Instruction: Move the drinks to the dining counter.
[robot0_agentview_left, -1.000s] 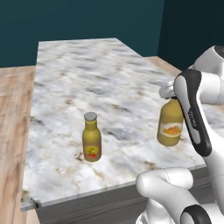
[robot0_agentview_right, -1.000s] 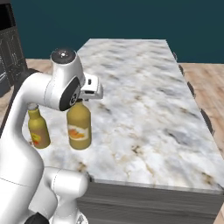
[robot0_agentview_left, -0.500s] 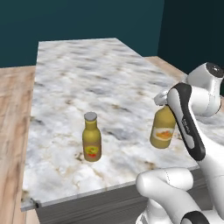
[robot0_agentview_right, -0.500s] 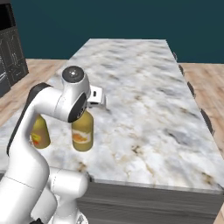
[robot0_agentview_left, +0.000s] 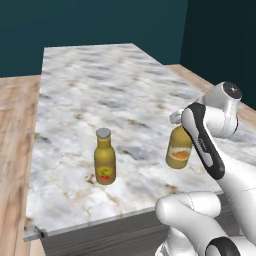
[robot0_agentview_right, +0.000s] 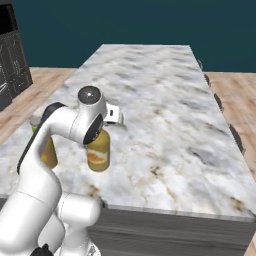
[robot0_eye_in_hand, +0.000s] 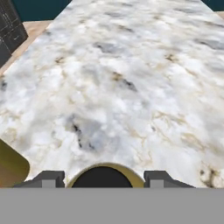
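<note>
My gripper (robot0_eye_in_hand: 103, 177) is closed around the squat amber jug (robot0_agentview_left: 179, 148), one finger on each side of its black cap (robot0_eye_in_hand: 102, 178); the hand view looks straight down the cap between the two fingertips (robot0_eye_in_hand: 47, 178). The jug hangs upright from my hand. I cannot tell from either base view whether its bottom is touching the marble or just above it.

Location: the jug is over the dining counter (robot0_agentview_left: 100, 85), near the front edge and toward the front right corner as the left base view shows it. In the right base view the same jug (robot0_agentview_right: 98, 151) sits below my wrist, near the front left part of the marble top.

Second drink: the tall amber bottle (robot0_agentview_left: 105, 157) with grey cap and red-yellow label stands upright on the counter, free of my hand, near the front edge and toward its left side, well apart from the jug. In the right base view it (robot0_agentview_right: 48, 150) is partly hidden behind my arm.
</note>
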